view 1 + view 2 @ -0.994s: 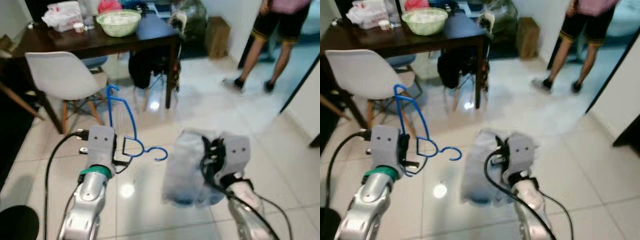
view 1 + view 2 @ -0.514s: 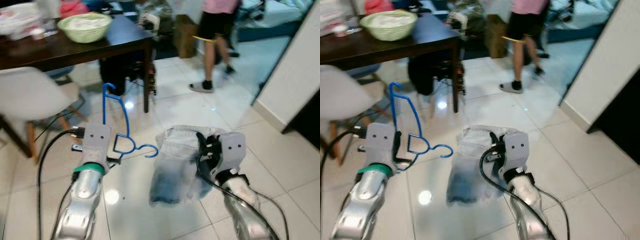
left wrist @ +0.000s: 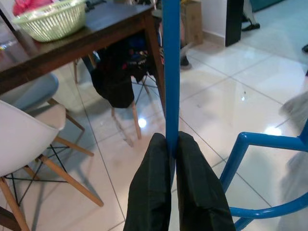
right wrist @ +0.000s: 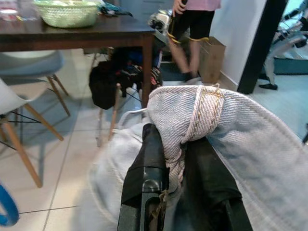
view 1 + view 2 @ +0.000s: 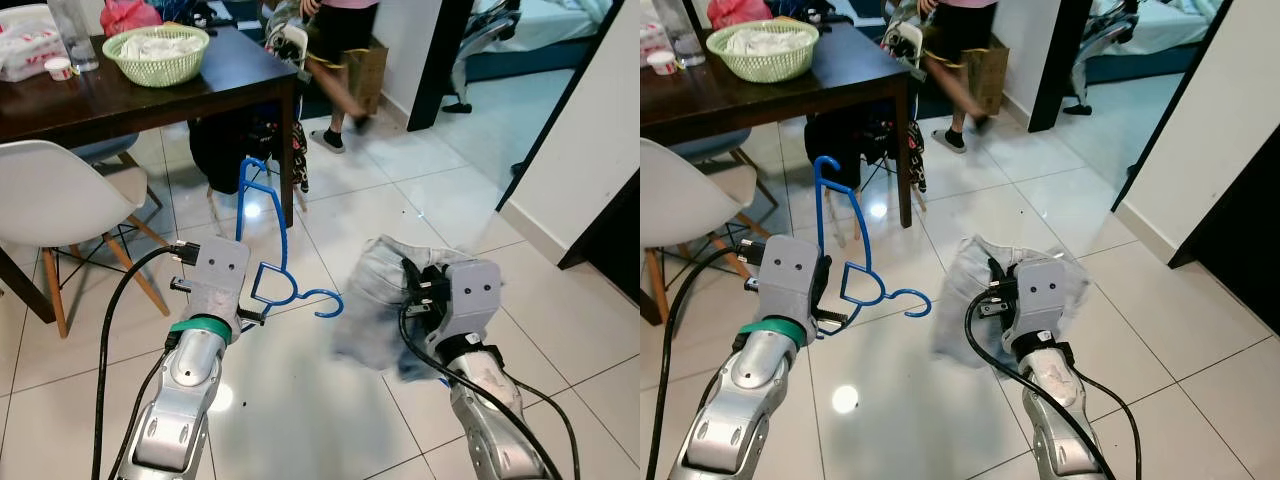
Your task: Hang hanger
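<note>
Closer now, one person (image 5: 335,45); jaws clamp one blue hanger (image 5: 262,240) left, one jeans (image 5: 385,300) right.

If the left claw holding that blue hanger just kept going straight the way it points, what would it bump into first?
Probably the dark wooden table or the black garment hanging beside its leg. The left gripper, shut on the blue hanger, points over bare floor toward them; depth is hard to judge.

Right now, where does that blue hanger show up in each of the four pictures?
Left eye view: blue hanger, left of centre, held by the left end effector.
Right eye view: centre-left, above the left arm.
Left wrist view: a vertical bar pinched between black fingers.
Right wrist view: a blue curve at the corner.
Shared landmark: green basket.
</note>
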`<state>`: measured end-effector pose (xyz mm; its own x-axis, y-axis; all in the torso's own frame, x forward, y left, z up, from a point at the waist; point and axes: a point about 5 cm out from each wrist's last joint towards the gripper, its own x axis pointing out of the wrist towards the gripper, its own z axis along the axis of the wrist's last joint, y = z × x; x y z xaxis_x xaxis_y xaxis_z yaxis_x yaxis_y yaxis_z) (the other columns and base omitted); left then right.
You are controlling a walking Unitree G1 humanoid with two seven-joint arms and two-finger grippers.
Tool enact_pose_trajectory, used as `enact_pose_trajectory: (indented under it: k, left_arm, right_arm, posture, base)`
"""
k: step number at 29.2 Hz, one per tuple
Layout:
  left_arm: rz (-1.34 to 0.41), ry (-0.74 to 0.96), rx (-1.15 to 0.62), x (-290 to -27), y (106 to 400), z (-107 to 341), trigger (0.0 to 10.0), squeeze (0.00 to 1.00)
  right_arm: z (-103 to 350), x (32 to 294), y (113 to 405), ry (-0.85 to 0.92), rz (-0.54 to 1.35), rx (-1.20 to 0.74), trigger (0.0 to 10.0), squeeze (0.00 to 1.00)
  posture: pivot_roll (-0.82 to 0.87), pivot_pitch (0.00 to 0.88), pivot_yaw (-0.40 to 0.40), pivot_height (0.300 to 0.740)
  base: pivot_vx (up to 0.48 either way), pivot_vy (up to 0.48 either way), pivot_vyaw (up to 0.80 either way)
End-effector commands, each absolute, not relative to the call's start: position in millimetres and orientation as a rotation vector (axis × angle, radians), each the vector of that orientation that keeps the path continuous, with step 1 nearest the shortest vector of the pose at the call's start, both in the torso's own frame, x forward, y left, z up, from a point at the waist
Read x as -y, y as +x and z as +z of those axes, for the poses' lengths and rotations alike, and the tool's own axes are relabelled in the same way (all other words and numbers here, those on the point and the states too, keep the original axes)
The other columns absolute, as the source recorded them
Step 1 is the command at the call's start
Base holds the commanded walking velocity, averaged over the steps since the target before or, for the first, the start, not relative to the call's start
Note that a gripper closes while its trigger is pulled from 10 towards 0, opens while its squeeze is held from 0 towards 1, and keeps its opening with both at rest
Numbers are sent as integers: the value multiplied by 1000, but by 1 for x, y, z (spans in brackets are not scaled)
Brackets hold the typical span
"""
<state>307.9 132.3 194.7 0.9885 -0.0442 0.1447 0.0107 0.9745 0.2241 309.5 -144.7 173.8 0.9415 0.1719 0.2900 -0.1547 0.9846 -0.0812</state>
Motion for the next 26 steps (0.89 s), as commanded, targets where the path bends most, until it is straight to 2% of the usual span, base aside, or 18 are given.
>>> enact_pose_trajectory:
  k: [1,13,26]
  left_arm:
    - [-11,212,163,-134,307,196,10000,0]
    - [8,219,230,-138,306,208,10000,0]
    - [39,283,277,-137,306,212,10000,0]
  right_arm:
    - [177,142,307,-57,175,333,10000,0]
    - [190,131,308,-39,206,389,10000,0]
    - [195,127,311,-28,219,399,10000,0]
  posture:
    - [-86,126,66,740]
    - [-76,126,64,740]
    - [-73,119,59,740]
  base:
    - [0,0,0]
    - [0,0,0]
    - [457,0,0]
